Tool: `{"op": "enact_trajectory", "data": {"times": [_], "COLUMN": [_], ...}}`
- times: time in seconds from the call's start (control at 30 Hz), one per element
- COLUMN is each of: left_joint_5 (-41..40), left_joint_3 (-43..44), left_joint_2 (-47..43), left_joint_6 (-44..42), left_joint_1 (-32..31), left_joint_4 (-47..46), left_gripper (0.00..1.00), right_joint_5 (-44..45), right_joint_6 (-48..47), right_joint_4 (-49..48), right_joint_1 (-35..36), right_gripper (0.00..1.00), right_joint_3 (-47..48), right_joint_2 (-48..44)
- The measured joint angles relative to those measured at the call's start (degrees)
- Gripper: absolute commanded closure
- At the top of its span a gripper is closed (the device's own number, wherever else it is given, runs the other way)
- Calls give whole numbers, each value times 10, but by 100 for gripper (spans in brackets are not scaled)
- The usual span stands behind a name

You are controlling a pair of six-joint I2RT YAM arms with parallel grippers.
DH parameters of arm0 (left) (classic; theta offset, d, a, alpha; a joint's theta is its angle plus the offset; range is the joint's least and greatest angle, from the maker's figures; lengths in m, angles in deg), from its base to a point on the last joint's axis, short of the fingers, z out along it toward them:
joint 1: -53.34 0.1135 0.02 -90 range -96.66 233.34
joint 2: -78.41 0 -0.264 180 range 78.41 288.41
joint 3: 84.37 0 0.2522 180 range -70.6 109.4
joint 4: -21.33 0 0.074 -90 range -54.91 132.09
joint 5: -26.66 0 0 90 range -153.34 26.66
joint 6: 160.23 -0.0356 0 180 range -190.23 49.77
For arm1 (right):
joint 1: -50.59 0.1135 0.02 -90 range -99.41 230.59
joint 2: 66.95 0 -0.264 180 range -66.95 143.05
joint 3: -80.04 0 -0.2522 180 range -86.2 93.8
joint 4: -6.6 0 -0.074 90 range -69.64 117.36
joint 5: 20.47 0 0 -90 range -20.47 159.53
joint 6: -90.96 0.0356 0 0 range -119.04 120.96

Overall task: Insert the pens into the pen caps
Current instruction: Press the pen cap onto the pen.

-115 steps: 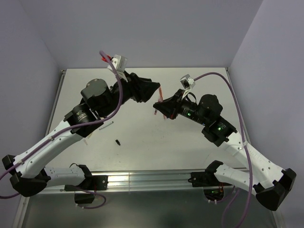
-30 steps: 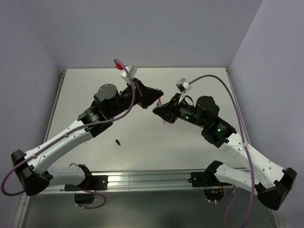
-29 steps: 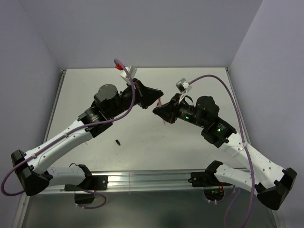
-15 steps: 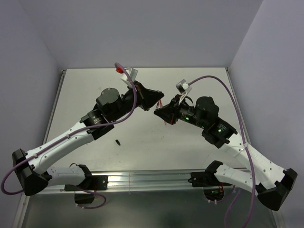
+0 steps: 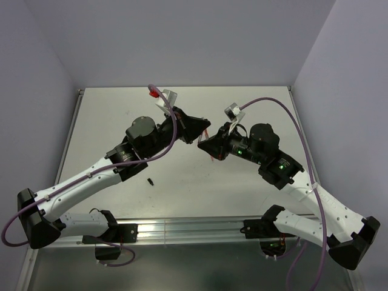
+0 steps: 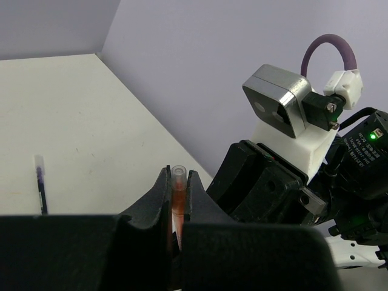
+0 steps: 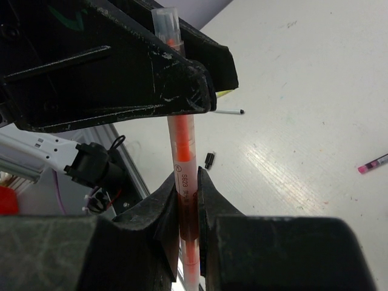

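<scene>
Both grippers meet in mid-air over the table's middle. My right gripper (image 7: pixel 186 182) (image 5: pixel 202 143) is shut on the barrel of an orange pen (image 7: pixel 183 145). The pen runs up past the left gripper's fingers (image 7: pixel 127 73) into a clear pen cap (image 7: pixel 165 23), where its orange tip shows inside. My left gripper (image 6: pixel 177 179) (image 5: pixel 205 128) is shut on that clear cap (image 6: pixel 177 177), which pokes out beyond the fingertips. A black pen cap (image 5: pixel 150 180) (image 7: pixel 210 160) lies loose on the table.
A dark purple pen (image 6: pixel 40 188) with a clear cap lies on the table in the left wrist view. The right wrist view shows a white-black pen (image 7: pixel 227 111) and a pink-tipped pen (image 7: pixel 373 163) on the surface. The right wrist camera block (image 6: pixel 285 115) sits close beside the left gripper.
The left arm has swung right and forward, closing the gap between the two grippers. The right gripper has dipped a little. The left has closed, and the right stays shut on what it holds.
</scene>
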Motion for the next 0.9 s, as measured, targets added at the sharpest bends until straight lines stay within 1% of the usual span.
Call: {"op": "enact_trajectory", "data": {"times": [0.67, 0.9], "left_joint_5": [-64, -71], "left_joint_3": [-45, -64], "left_joint_2": [0, 0], "left_joint_6": [13, 23], "left_joint_1": [-34, -39], "left_joint_4": [-40, -60], "left_gripper": [100, 100], "right_joint_5": [-12, -20], "right_joint_6": [-4, -4], "right_joint_4": [49, 65], "right_joint_1": [-8, -12], "right_gripper": [100, 100], "right_joint_3": [0, 0], "right_joint_2": [-1, -1]}}
